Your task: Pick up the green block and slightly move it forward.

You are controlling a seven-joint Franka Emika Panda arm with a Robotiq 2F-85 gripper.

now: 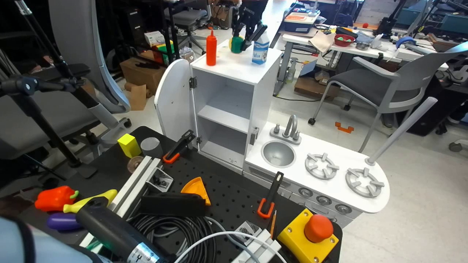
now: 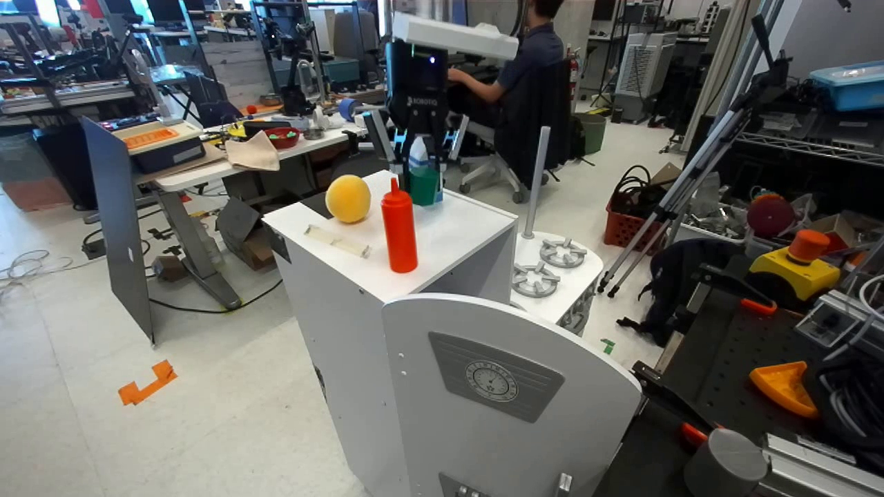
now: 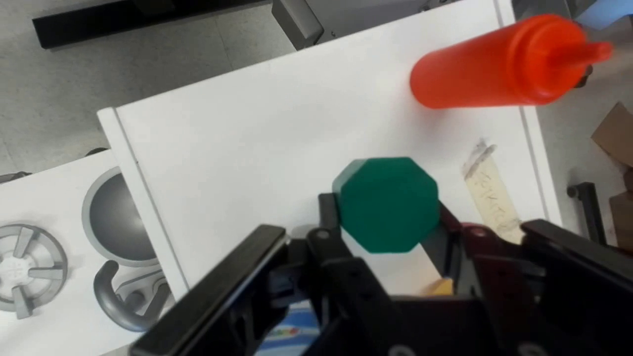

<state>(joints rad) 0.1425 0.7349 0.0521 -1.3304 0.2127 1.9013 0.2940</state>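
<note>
Pinching green block [image 3: 390, 205] in tool [image 3: 388, 211], near red bottle [image 2: 400, 231]. Also note yellow ball [image 2: 348, 199] near same bottle, plus milk carton [image 1: 260, 54] farther off from it.

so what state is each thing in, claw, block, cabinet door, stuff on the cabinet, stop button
Claw: shut, gripping
Green block: held in the claw; can't tell if lifted
Cabinet door: open
Red bottle: upright on the cabinet top
Milk container: upright on the cabinet top
Yellow ball: resting on the cabinet top
Red stop button: can't tell if pressed
</note>
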